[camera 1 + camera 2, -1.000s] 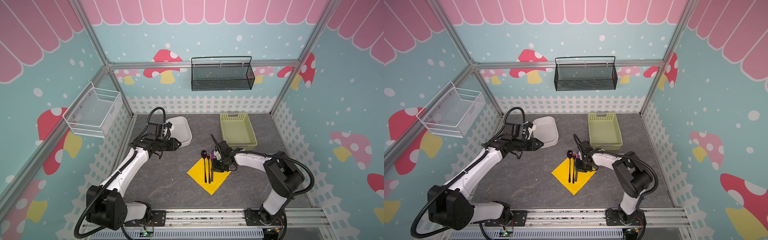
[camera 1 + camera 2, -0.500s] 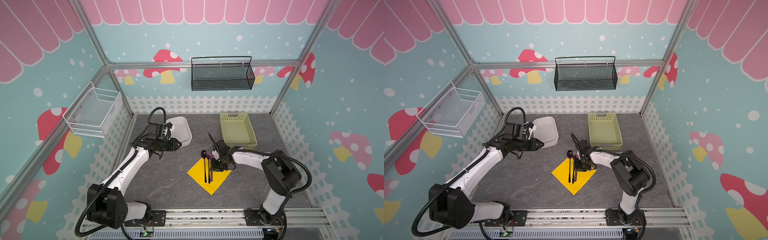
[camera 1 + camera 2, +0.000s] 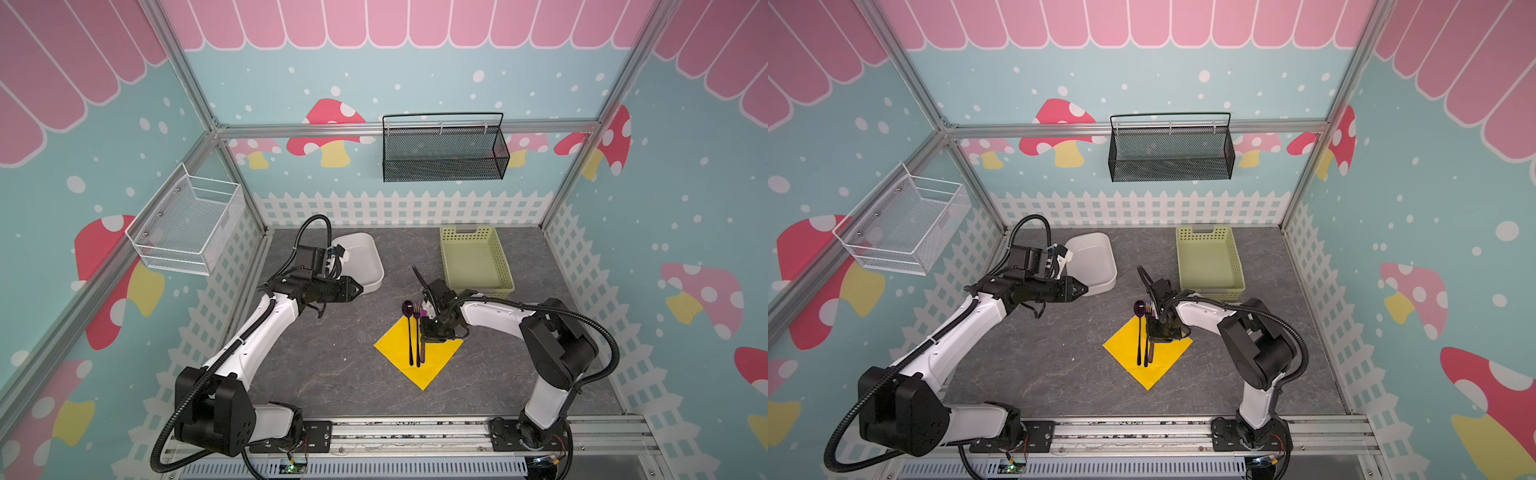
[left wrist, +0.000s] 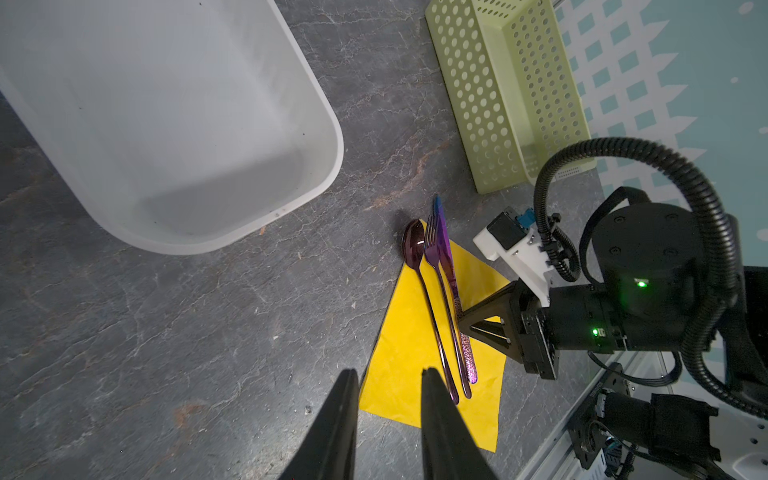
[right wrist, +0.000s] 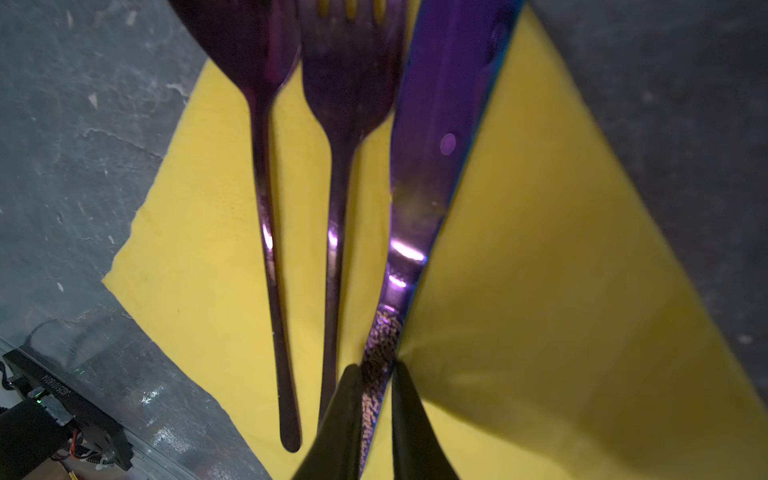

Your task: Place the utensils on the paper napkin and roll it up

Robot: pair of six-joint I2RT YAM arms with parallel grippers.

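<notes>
The yellow paper napkin [image 3: 440, 353] [image 3: 1169, 353] lies as a diamond on the grey table. On it, side by side, rest the utensils: a dark spoon [image 3: 409, 332] [image 5: 266, 166], a fork [image 3: 417, 328] [image 5: 340, 145] and a violet knife [image 4: 446, 257] [image 5: 432, 145]. My right gripper [image 3: 426, 340] [image 5: 376, 374] is low over the napkin, shut on the knife's textured handle. The napkin creases beside one of its fingertips [image 5: 405, 399]. My left gripper [image 3: 359, 288] [image 4: 388, 374] hovers open and holds nothing, left of the napkin and near the white bin.
A white bin [image 3: 374, 274] stands at the back left of the table, and a pale green perforated basket [image 3: 503, 266] at the back right, just behind my right arm. A black mesh basket [image 3: 444, 153] and a white wire basket [image 3: 183, 228] hang on the walls.
My right gripper has stayed over the napkin, still at the knife. The left arm has not moved.
</notes>
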